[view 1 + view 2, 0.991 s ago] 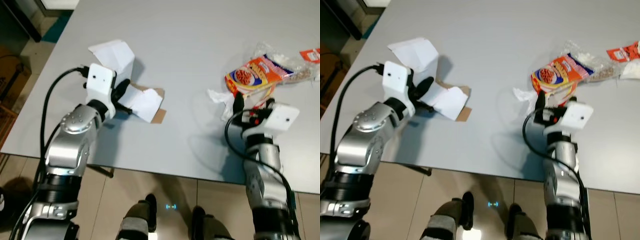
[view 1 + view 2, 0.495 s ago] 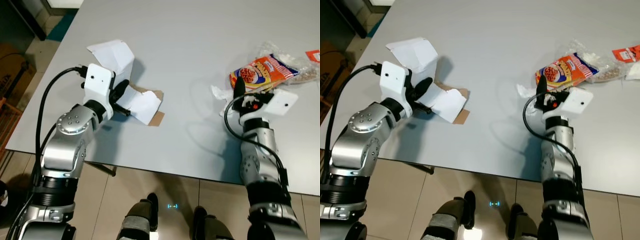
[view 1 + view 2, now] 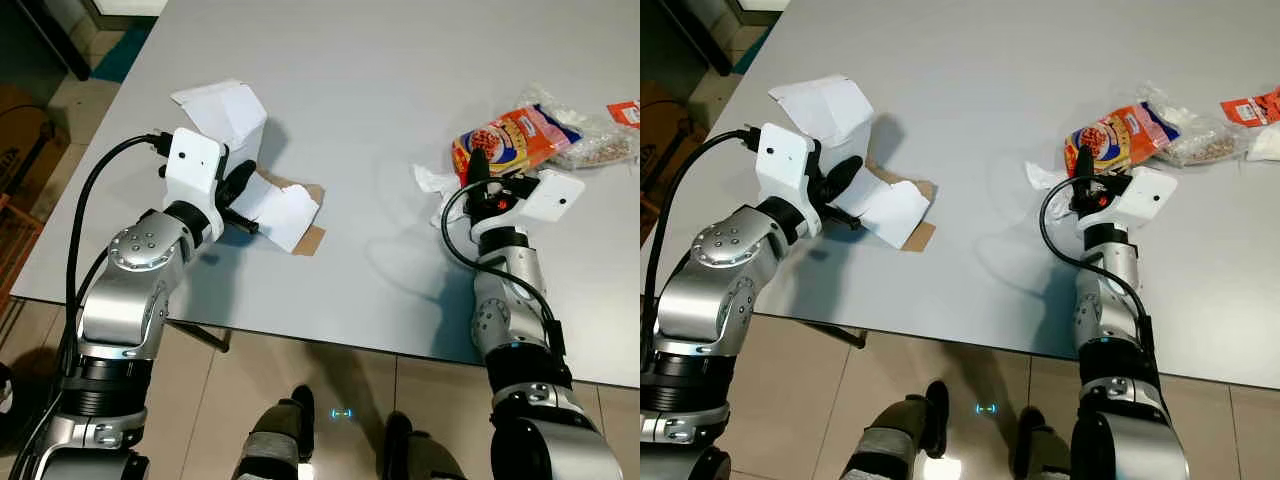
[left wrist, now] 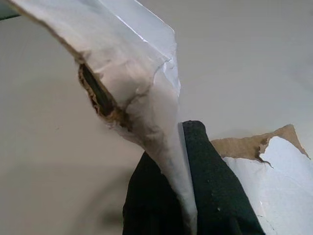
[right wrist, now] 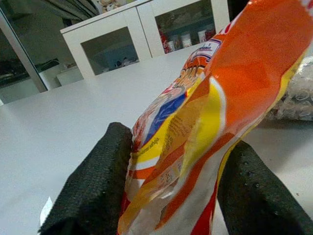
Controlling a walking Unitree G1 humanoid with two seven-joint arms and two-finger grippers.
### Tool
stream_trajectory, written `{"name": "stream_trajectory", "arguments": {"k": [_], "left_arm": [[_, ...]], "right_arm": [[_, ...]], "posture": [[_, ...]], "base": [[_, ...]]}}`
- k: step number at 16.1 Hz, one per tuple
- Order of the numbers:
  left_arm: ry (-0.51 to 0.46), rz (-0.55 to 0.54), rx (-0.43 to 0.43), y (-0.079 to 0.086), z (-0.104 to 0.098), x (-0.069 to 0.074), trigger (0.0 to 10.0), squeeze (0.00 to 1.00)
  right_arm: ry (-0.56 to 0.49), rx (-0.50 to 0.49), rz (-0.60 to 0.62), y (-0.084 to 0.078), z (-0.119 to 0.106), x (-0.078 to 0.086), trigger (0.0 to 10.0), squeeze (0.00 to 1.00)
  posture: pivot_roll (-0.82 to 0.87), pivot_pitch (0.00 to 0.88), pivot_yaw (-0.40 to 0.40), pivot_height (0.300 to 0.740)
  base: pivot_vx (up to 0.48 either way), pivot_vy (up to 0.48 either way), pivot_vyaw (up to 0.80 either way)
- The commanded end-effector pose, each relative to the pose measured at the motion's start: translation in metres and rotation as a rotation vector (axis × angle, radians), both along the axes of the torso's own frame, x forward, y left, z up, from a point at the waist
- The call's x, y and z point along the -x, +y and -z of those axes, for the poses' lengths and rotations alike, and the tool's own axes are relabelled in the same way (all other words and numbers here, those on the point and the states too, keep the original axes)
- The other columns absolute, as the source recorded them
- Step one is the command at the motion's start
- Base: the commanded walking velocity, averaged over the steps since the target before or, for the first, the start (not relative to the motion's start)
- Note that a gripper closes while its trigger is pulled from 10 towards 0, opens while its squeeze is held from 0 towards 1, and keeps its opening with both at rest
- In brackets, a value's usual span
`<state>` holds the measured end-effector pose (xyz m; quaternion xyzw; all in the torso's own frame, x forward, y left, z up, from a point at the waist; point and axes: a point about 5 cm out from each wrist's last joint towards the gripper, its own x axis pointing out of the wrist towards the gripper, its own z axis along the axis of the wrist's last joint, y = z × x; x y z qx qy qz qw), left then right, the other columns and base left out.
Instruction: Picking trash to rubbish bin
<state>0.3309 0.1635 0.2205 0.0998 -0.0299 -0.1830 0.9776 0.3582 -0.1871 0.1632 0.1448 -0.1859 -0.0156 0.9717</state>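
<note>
head stereo pair looks steeply down on the grey table (image 3: pixel 380 120), both eyes sharing both arms. each wrist camera sights close along its fingers: left at torn white cardboard (image 4: pixel 146 112), right at an orange snack bag (image 5: pixel 205 122).

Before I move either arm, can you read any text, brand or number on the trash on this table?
Orange snack bag: printed lettering and a round picture, too blurred and creased to read.
Red wrapper at the right edge of the view: white marks, too small to read.
Torn white cardboard: no print on it.
Clear bag of bits: no label legible.
</note>
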Motion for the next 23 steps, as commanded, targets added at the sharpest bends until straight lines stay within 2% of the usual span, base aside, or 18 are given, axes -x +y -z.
{"name": "stream_trajectory", "arguments": {"k": [1, 11, 18, 21, 23], "left_arm": [[0.005, -0.001, -0.001, 0.002, 0.000, 0.002, 0.0, 0.00], [0.005, -0.021, 0.000, 0.002, 0.001, 0.002, 0.0, 0.00], [-0.008, -0.046, 0.025, -0.006, 0.007, -0.004, 0.0, 0.00], [-0.052, 0.004, 0.081, -0.029, 0.004, -0.008, 0.0, 0.00], [-0.053, 0.001, 0.087, -0.033, 0.005, -0.010, 0.0, 0.00]], "right_arm": [[0.158, -0.053, -0.006, 0.001, 0.044, 0.010, 0.0, 0.00], [0.147, -0.044, 0.016, -0.003, 0.044, 0.010, 0.0, 0.00], [-0.017, 0.054, 0.005, -0.001, 0.004, 0.007, 0.0, 0.00], [-0.117, 0.128, -0.024, 0.004, -0.022, 0.008, 0.0, 0.00], [-0.144, 0.155, -0.033, 0.006, -0.030, 0.009, 0.0, 0.00]], "posture": [[0.53, 0.344, 0.113, 0.740], [0.53, 0.336, 0.115, 0.740], [0.48, 0.278, 0.090, 0.740], [0.43, 0.231, 0.075, 0.740], [0.42, 0.221, 0.070, 0.740]], "base": [[0.000, 0.000, 0.00], [0.000, 0.000, 0.00], [0.000, 0.000, 0.00], [0.000, 0.000, 0.00], [0.000, 0.000, 0.00]]}}
